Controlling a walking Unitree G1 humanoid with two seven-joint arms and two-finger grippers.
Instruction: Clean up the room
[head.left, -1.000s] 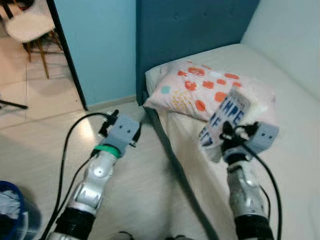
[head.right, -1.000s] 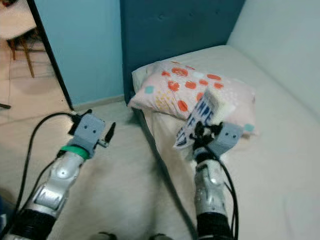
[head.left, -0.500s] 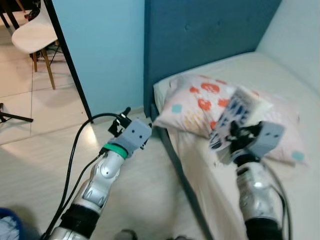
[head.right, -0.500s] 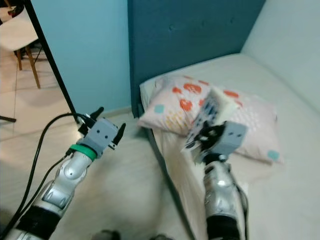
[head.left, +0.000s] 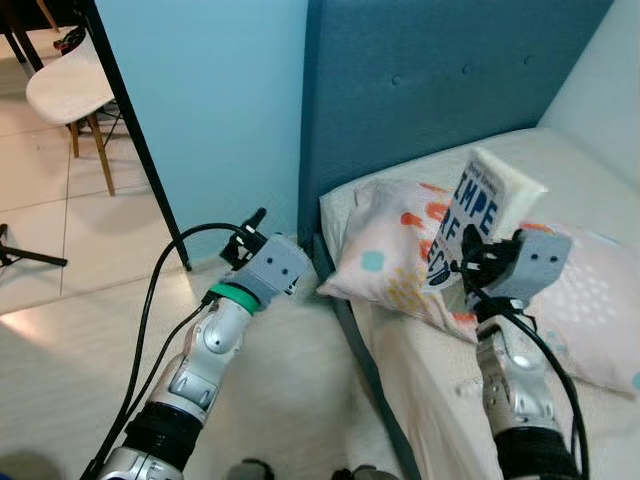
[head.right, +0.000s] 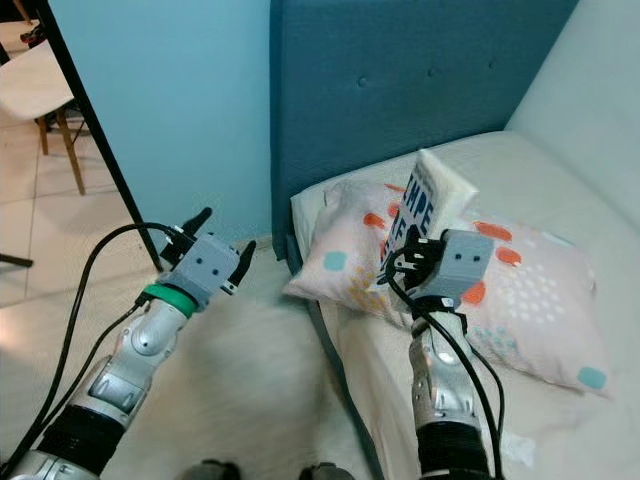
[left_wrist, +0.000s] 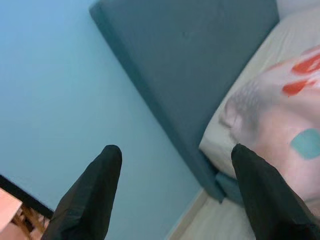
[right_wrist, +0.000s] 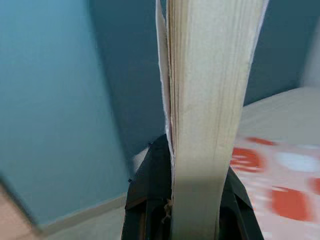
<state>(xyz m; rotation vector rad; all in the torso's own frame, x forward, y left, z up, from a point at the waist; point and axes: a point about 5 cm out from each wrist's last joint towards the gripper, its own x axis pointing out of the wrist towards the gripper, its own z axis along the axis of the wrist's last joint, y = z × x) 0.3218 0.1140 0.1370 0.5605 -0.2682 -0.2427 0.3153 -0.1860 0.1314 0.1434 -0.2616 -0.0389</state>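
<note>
Nearest us, our two silver arms reach forward. The left gripper hangs over the floor beside the bed, its jaws spread apart and empty. The right gripper is raised above the bed's edge, jaws clenched on the book, which it holds upright, blue letters on its white cover, cream page edges facing the wrist. Just behind the book lies a spotted pillow against the dark blue headboard. Farther left stands a white chair.
</note>
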